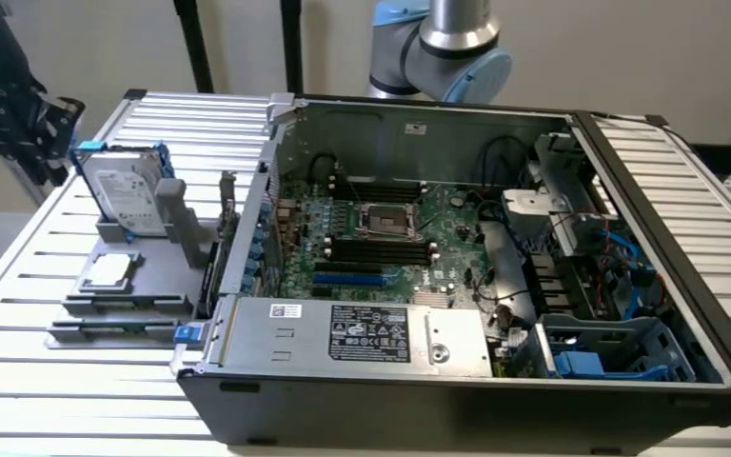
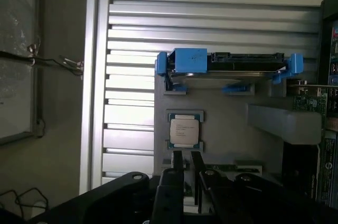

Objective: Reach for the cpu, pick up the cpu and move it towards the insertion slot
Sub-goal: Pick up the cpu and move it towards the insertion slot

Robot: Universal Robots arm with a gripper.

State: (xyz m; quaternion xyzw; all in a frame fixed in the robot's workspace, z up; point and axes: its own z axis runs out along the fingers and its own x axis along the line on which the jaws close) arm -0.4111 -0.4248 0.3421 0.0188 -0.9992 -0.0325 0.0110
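Note:
The cpu, a small square chip with a silver top, lies flat in a grey holder on the slatted table at the exterior view's left, outside the computer case. In the wrist view the cpu sits just beyond my gripper. Its two dark fingers stand a narrow gap apart, hold nothing, and do not touch the chip. The insertion slot, a square socket with a metal frame, sits on the green motherboard inside the open case. Part of the arm shows behind the case.
A silver hard drive with blue rails stands upright just behind the cpu, and it shows as the hard drive in the wrist view. A grey upright bracket and the case wall separate the holder from the motherboard. Cables and drive cages fill the case's right side.

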